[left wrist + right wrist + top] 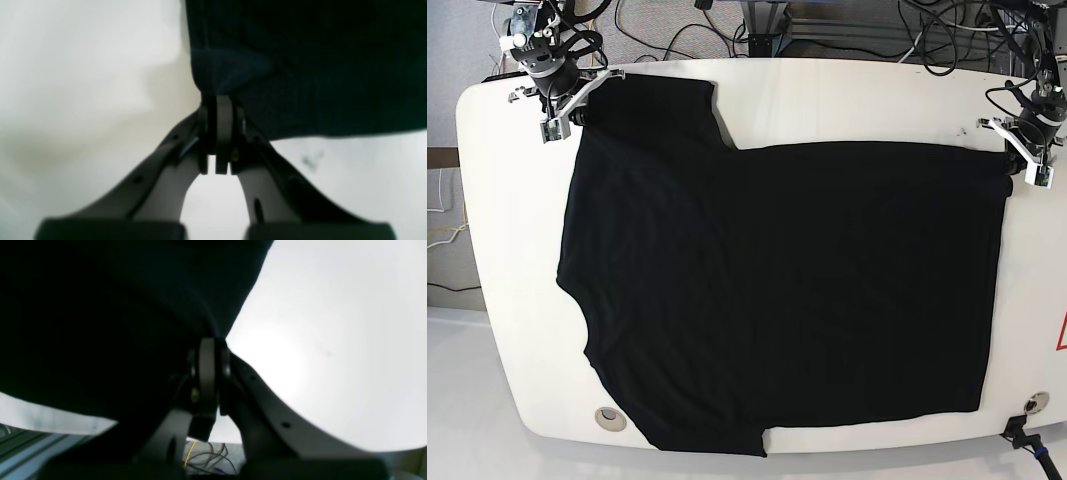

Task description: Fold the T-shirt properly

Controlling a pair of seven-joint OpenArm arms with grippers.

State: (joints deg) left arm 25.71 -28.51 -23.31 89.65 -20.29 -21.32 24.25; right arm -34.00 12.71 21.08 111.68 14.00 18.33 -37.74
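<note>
The black T-shirt (787,290) is spread out with its far edge held up off the white table (847,100) by both grippers, plain side up, sleeves toward the left of the base view. My right gripper (577,112) is at the far-left sleeve corner. In the right wrist view, that gripper (209,343) has its jaws pressed together on the edge of the dark T-shirt (100,323). My left gripper (1015,158) sits at the shirt's far-right hem corner. Seen from the left wrist, this gripper (220,103) is shut on the corner of the T-shirt (317,66).
Cables (827,25) run behind the table's far edge. Two round holes (610,418) (1033,403) sit near the front corners. A red mark (1061,335) shows at the right edge. Loose wires (206,456) lie below the table edge.
</note>
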